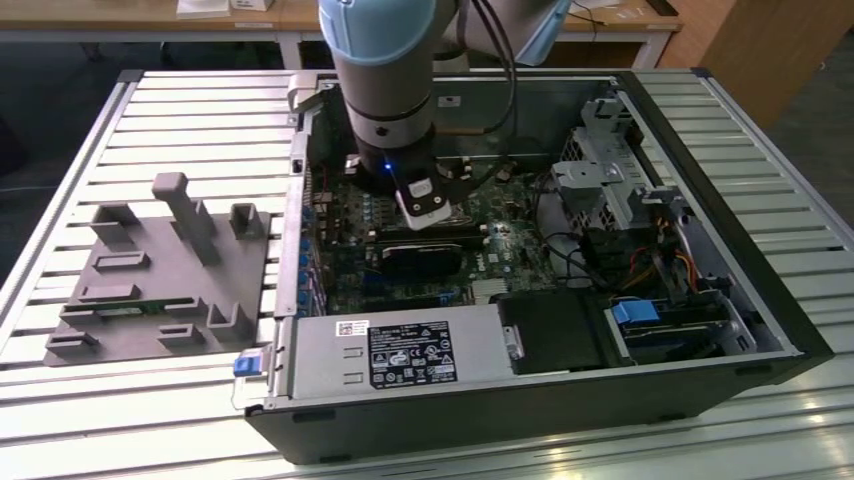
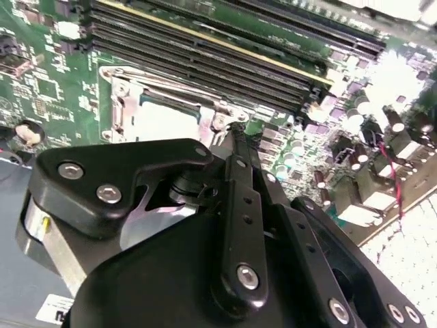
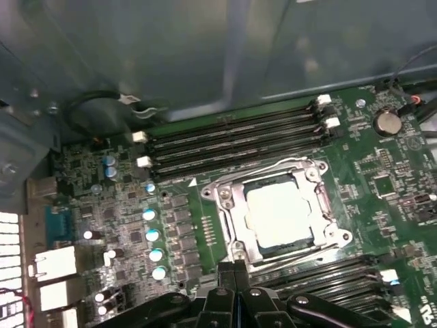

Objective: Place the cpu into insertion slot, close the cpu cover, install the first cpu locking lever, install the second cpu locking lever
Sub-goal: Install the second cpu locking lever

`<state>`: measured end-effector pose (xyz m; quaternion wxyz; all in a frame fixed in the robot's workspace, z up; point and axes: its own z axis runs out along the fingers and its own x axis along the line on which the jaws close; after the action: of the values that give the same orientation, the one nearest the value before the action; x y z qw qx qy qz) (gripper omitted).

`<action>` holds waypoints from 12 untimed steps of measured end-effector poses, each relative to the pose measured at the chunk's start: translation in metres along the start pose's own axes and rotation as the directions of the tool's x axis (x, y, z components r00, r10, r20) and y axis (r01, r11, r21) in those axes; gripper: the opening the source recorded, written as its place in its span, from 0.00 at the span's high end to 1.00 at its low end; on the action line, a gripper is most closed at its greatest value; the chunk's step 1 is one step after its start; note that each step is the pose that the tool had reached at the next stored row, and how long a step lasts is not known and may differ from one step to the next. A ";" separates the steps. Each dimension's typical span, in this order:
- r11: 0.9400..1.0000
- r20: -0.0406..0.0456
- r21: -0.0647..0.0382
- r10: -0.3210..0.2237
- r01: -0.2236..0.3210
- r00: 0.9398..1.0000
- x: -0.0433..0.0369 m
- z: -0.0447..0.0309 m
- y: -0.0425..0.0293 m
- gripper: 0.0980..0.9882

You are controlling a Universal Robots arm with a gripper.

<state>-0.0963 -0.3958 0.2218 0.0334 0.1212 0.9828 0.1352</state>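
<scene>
The cpu [image 3: 280, 215] sits in the insertion slot [image 3: 232, 232] on the green board [image 3: 382, 184] with the cpu cover [image 3: 315, 179] down around it, and the gripper [image 3: 234, 268], fingers pressed together and seemingly holding nothing, hangs just beside the slot's edge.

A: In the exterior view the arm [image 1: 387, 90] runs off the top edge, and its wrist hides the slot; the board [image 1: 521, 245] shows just around it.

B: In the second wrist view the gripper [image 2: 235, 133] body blocks half the slot [image 2: 164, 113], and the cpu [image 2: 164, 123] glares too white to read its edges.

A: Are the jaws parted or together? Together, though the first wrist view cuts the gripper [image 3: 234, 268] at the bottom edge.

B: Whether the cover [image 3: 235, 198] is latched, and where the levers sit, is too fine to tell.
</scene>
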 end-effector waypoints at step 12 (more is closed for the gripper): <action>1.000 0.004 0.024 -0.001 0.001 1.000 -0.0382 0.0040 0.0097 1.00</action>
<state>-0.0567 -0.3952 0.2218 0.0342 0.1214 0.9843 0.1232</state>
